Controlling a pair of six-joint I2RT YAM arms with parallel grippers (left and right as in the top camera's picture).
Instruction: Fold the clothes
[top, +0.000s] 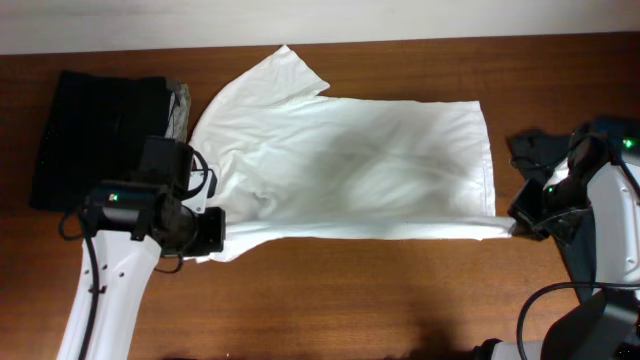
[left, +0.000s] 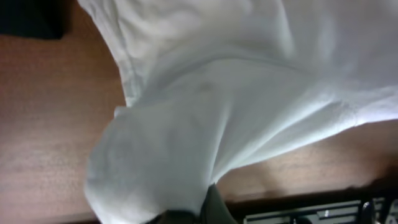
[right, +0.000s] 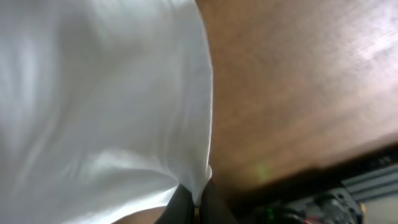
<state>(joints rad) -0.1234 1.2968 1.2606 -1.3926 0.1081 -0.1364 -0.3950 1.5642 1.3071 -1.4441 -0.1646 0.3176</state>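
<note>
A white short-sleeved T-shirt (top: 350, 165) lies spread across the middle of the brown wooden worktop (top: 380, 290), collar end toward the left, hem toward the right. The left pincer (top: 212, 235) sits at the shirt's near-left edge, closed on a bunch of fabric that drapes over its fingers (left: 217, 210) (the cloth hides most of them). The right pincer (top: 518, 225) grips the near-right hem corner, its fingers (right: 186, 208) pressed together on the edge, drawing it into a thin taut point. At the far left, apart from the shirt's body, rests a black folded garment (top: 95, 130) with a grey cloth (top: 181, 105) at its right side.
</note>
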